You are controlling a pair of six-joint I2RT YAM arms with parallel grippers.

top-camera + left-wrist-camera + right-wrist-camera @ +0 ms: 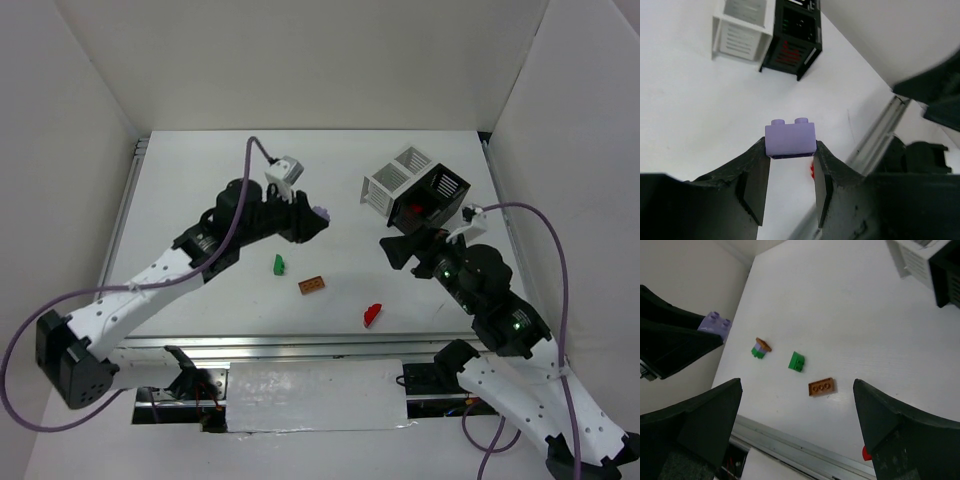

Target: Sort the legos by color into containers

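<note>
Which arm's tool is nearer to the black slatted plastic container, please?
Right. The right tool hovers open just in front of the black slatted plastic container; the left tool, shut on a small lilac plastic lego brick, is well off to its left.

Red lego [812, 171], only a sliver beneath purple lego [790, 140]

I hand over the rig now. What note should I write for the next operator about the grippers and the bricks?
Left gripper: shut on the purple brick.
Right gripper: open, empty.
On the table: green brick, brown brick, red brick, one stacked brick.
Done: something red is in the black box; what the white box holds is not visible.
To do: place the purple brick, then sort the four on the table.
</note>
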